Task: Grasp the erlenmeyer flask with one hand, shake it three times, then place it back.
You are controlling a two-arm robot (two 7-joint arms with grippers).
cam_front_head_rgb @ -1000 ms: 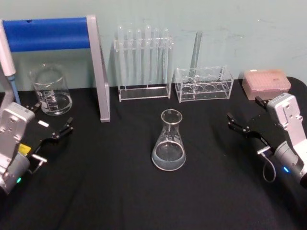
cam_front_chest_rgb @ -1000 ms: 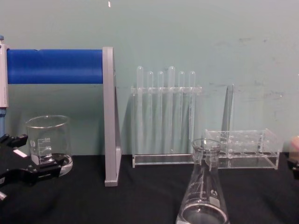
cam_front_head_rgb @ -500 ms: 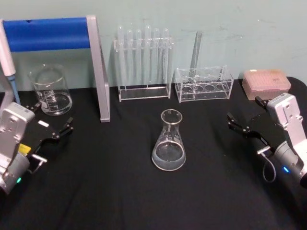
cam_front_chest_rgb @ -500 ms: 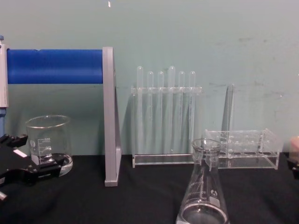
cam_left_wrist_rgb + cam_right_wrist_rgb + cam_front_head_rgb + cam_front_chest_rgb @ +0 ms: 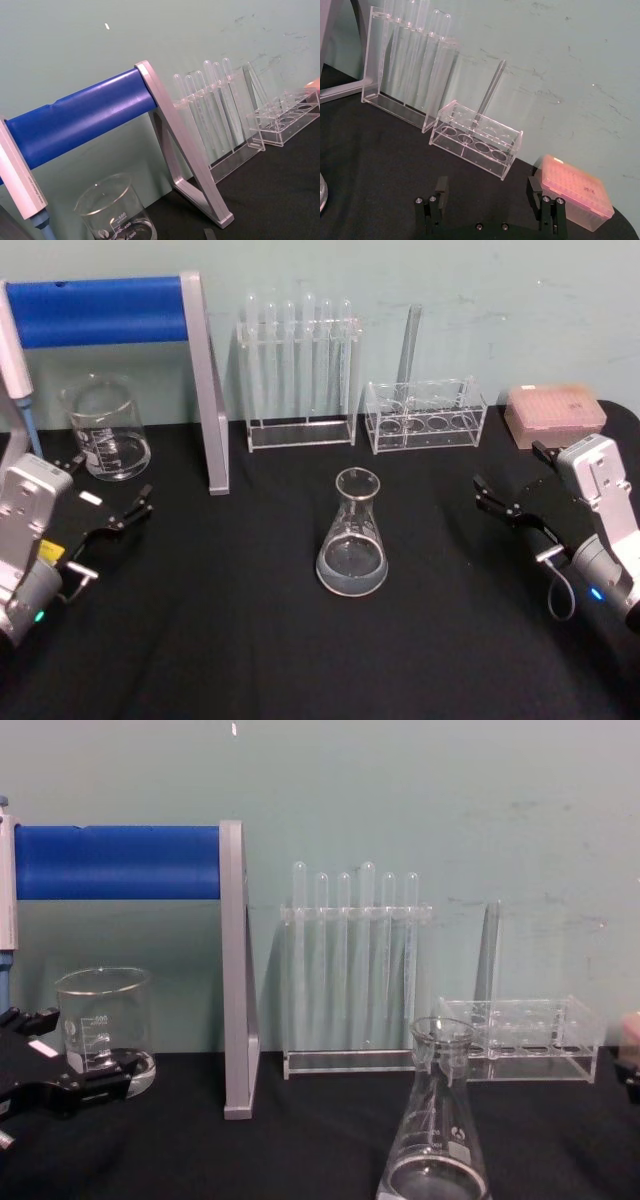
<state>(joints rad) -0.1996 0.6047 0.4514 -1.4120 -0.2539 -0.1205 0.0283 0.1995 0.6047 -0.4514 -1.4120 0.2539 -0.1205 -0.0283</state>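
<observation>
The erlenmeyer flask (image 5: 352,540) stands upright in the middle of the black table with a little clear liquid in its wide base; in the chest view the flask (image 5: 436,1130) is low and right of centre. My left gripper (image 5: 108,483) rests open at the table's left side, well apart from the flask and just in front of a beaker; the chest view shows the left gripper (image 5: 68,1052) at its left edge. Far to the flask's right, my right gripper (image 5: 510,478) is open and holds nothing. The right wrist view shows its two fingers (image 5: 440,189) spread wide.
A glass beaker (image 5: 105,430) sits back left under a blue-barred metal stand (image 5: 205,390). A tall test tube rack (image 5: 298,370) and a low clear rack (image 5: 425,415) line the back wall. A pink tip box (image 5: 555,410) is at the back right.
</observation>
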